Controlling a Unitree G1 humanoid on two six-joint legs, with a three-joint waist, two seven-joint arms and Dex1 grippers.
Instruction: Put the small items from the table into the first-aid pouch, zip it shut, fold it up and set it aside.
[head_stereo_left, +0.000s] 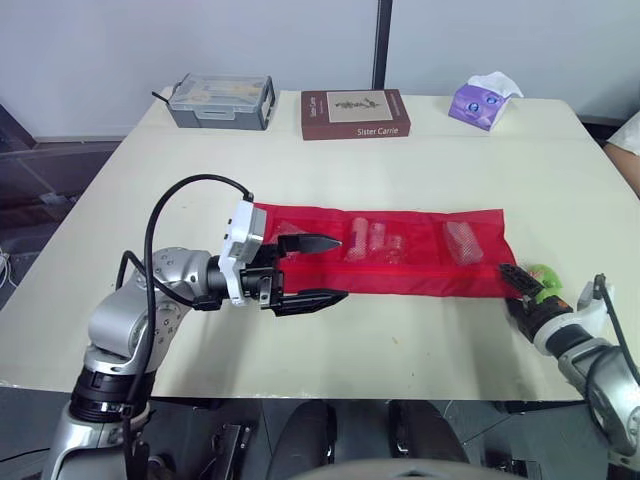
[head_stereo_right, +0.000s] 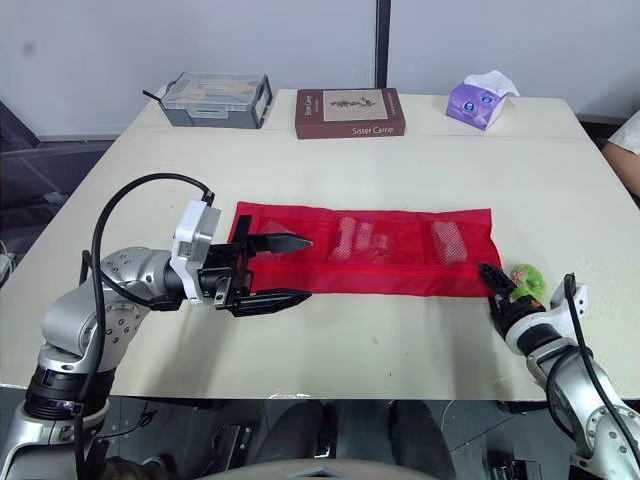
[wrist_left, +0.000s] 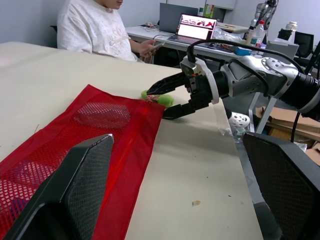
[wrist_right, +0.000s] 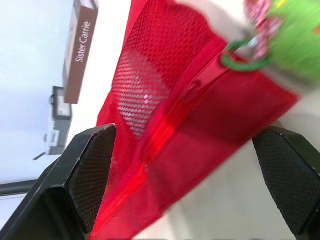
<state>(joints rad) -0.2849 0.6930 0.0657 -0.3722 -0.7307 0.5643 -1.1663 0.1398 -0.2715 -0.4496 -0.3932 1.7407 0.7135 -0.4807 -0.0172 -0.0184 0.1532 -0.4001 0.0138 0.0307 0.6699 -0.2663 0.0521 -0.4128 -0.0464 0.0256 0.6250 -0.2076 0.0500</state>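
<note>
The red mesh first-aid pouch (head_stereo_left: 400, 255) lies flat and unfolded across the middle of the table. Small clear items (head_stereo_left: 375, 240) show through its mesh pockets, and another one (head_stereo_left: 462, 240) sits further right. My left gripper (head_stereo_left: 342, 268) hovers open over the pouch's left end, one finger above the mesh and one past its near edge. My right gripper (head_stereo_left: 522, 287) is open at the pouch's right end. The green pompom zipper pull (head_stereo_left: 545, 275) lies beyond its spread fingers, hanging from a green ring (wrist_right: 240, 57) on the zipper.
A brown book (head_stereo_left: 354, 113), a grey plastic box (head_stereo_left: 222, 101) and a purple tissue pack (head_stereo_left: 484, 102) line the table's far edge. A person in a white shirt (wrist_left: 95, 30) sits beyond the table's right side. Bare tabletop (head_stereo_left: 400, 330) runs along the near edge.
</note>
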